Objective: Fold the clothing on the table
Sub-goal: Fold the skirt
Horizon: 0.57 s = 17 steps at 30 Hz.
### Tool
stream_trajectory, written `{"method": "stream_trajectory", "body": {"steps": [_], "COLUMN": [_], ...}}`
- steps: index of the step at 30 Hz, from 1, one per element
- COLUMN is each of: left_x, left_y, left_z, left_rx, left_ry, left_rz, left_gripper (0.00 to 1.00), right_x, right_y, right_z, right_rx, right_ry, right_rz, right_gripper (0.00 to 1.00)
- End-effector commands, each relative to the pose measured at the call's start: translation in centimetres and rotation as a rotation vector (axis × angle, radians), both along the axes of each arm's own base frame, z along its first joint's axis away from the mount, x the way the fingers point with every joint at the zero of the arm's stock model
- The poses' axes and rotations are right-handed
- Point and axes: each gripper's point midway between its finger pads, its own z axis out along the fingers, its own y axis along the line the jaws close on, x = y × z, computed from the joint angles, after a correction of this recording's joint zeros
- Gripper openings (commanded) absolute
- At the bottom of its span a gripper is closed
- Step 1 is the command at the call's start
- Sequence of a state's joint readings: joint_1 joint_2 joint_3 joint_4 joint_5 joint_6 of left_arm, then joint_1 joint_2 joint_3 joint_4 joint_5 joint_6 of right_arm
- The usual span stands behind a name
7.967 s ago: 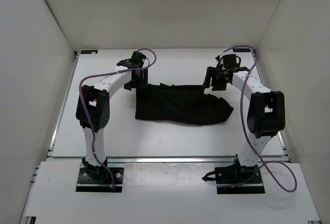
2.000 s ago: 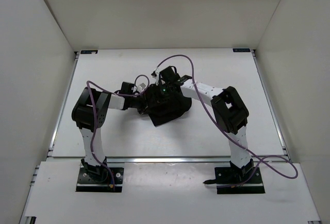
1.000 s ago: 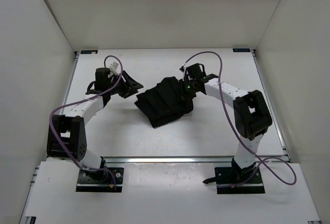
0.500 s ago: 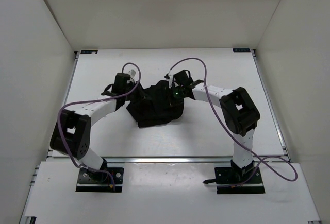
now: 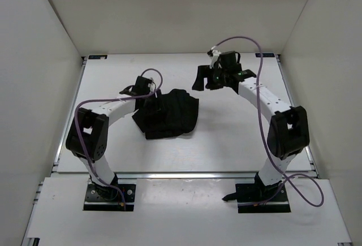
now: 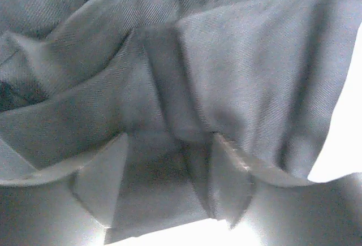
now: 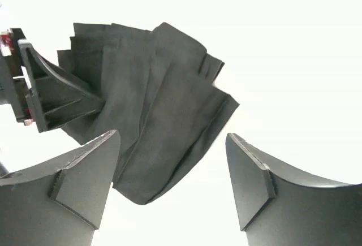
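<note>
One folded black bundle, the clothing (image 5: 169,115), lies on the counter (image 5: 237,144) a little left of centre, its longer side running from near-left to far-right. The left gripper (image 5: 148,101) is the nearer one, right at the bundle's left edge, forearm curled low and inward, jaws apart against the pleats. Farther back, the right gripper (image 5: 205,80) hangs raised, well apart from the cloth, jaws wide and empty, arm arched high

Clothing (image 6: 226,76) beyond left wrist view's edges
</note>
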<state>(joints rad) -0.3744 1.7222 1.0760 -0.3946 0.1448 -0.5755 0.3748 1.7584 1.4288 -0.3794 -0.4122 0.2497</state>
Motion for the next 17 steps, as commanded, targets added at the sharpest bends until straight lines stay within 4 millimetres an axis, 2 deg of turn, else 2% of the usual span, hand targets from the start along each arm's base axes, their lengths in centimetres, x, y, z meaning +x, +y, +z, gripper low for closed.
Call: {"method": "stream_trajectory", "body": {"steps": [1,3,4,6,7,10,12,14,16,17], "left_x": [2.0,1.8,1.6,1.1,0.6,-0.8,-1.6,-2.9,-4.0,-4.7], "left_y": [1.0,2.5,3.3,5.2,6.0,8.1,9.5,10.6,11.2,11.7], "left_z": [5.9,7.1,8.2,10.4,10.0,11.6,11.3,10.1,9.1,8.6], "left_rx": [0.053,0.102,0.122,0.147,0.175,0.258,0.313,0.352,0.382,0.401], "left_ry": [-0.138,-0.146,-0.162,-0.213,-0.199,-0.252,-0.244,-0.187,-0.147,-0.123], "left_rz": [-0.061,-0.058,-0.048,-0.019,-0.009,0.012,0.019,0.026,0.016,0.019], "left_gripper": [0.81,0.96,0.97,0.98,0.99,0.99,0.99,0.99,0.99,0.99], "right_x": [-0.1,-0.5,-0.7,-1.5,-1.6,-2.8,-3.5,-3.6,-3.4,-3.2], "right_y": [-1.9,-3.2,-4.2,-4.9,-5.6,-6.5,-6.5,-6.1,-5.7,-4.9], "right_z": [2.5,0.7,-0.2,-2.4,-2.9,-5.2,-6.1,-6.1,-6.1,-5.5], "right_rx": [-0.123,-0.188,-0.209,-0.209,-0.218,-0.237,-0.254,-0.262,-0.265,-0.237], "right_ry": [-0.092,-0.059,-0.029,0.057,0.081,0.156,0.17,0.143,0.13,0.112], "right_rz": [-0.011,-0.041,-0.06,-0.053,-0.069,-0.084,-0.075,-0.049,-0.047,-0.034], "right_gripper": [0.73,0.74,0.72,0.67,0.63,0.57,0.55,0.53,0.56,0.59]}}
